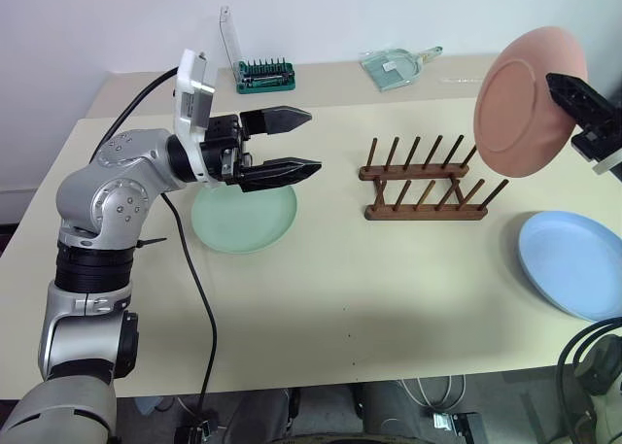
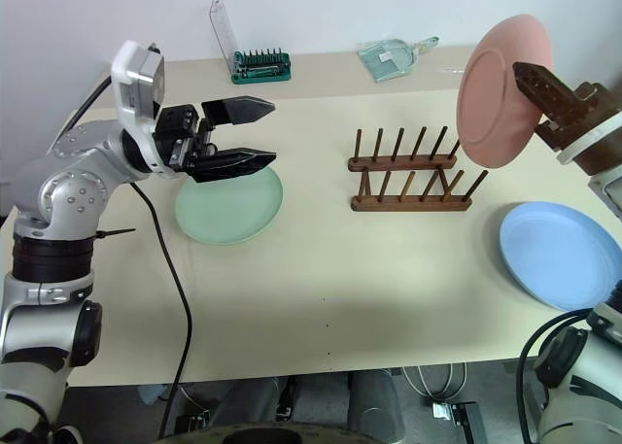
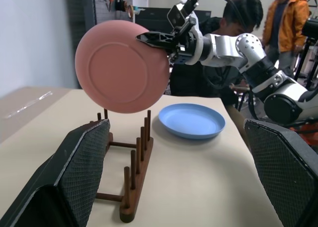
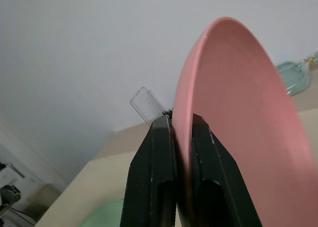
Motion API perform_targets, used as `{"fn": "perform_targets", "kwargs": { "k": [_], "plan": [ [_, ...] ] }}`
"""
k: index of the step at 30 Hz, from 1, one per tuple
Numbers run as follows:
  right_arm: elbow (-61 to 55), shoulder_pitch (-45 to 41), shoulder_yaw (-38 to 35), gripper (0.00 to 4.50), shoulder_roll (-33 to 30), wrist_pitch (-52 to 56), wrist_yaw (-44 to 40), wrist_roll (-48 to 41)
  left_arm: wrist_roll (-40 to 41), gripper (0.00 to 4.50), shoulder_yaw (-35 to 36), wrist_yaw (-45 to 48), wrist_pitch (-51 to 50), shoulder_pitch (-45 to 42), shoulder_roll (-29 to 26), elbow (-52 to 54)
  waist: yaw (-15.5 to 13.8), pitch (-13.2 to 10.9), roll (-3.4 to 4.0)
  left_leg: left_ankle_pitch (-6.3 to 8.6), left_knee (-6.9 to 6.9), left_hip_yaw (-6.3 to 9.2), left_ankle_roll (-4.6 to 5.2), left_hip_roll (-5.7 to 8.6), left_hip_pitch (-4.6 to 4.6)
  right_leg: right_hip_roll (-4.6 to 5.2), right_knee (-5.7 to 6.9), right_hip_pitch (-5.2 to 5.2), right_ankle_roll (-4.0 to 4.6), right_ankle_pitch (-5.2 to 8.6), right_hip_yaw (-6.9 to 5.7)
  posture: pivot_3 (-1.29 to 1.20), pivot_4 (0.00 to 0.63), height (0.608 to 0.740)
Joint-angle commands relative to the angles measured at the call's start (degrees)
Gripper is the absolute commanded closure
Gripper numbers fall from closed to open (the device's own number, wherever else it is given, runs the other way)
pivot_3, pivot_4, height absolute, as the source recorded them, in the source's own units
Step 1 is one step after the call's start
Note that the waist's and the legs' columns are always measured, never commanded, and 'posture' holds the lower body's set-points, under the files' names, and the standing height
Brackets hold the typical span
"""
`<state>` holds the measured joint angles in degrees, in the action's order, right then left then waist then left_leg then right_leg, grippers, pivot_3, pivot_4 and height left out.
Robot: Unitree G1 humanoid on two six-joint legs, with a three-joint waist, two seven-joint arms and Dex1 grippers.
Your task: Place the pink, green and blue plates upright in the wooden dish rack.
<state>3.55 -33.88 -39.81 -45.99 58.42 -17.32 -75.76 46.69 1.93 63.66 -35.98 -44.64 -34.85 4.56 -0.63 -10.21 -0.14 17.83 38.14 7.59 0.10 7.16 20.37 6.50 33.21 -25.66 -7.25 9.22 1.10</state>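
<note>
My right gripper (image 1: pixel 562 86) is shut on the rim of the pink plate (image 1: pixel 520 104), holding it upright in the air above the right end of the wooden dish rack (image 1: pixel 426 184). The rack's pegs hold nothing. The green plate (image 1: pixel 243 216) lies flat on the table to the left of the rack. My left gripper (image 1: pixel 303 143) hovers open high above the green plate's far edge, fingers pointing toward the rack, nothing between them. The blue plate (image 1: pixel 573 262) lies flat at the table's right edge. The left wrist view also takes in the pink plate (image 3: pixel 121 67) and the blue plate (image 3: pixel 191 120).
A green screwdriver-bit holder (image 1: pixel 264 72) with a clear lid stands at the back of the table. A clear green dustpan (image 1: pixel 394 67) sits at the back right. People (image 3: pixel 285 18) stand beyond the table's right side. A black cable (image 1: pixel 194 289) runs across the table's left part.
</note>
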Motion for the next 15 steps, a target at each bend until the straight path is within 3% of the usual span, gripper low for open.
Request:
{"fn": "perform_targets", "kwargs": {
  "k": [1, 15],
  "plan": [
    [-1.3, -1.1, -1.3, 4.5, -1.4, 0.0, 0.2, -2.0, 0.1, 0.07, 1.8, 0.3, 0.1, -1.4, -0.4, 0.6, 0.0, 0.0, 0.0, 0.0, 0.0, 0.0, 0.0, 0.0, 0.0, 0.0, 0.0, 0.0, 0.0, 0.0, 0.0, 0.0, 0.15, 0.74],
    [-0.6, 5.1, -0.6, 4.5, 1.0, -2.4, -3.1, 0.7, 0.1, 0.07, 1.9, 0.0, -0.9, -2.2, -0.3, 0.4, 0.0, 0.0, 0.0, -0.02, 0.01, -0.01, -0.03, 0.0, 0.0, 0.0, 0.0, 0.0, -0.02, -0.01, 0.0, 0.0, 0.15, 0.74]
  ]
}}
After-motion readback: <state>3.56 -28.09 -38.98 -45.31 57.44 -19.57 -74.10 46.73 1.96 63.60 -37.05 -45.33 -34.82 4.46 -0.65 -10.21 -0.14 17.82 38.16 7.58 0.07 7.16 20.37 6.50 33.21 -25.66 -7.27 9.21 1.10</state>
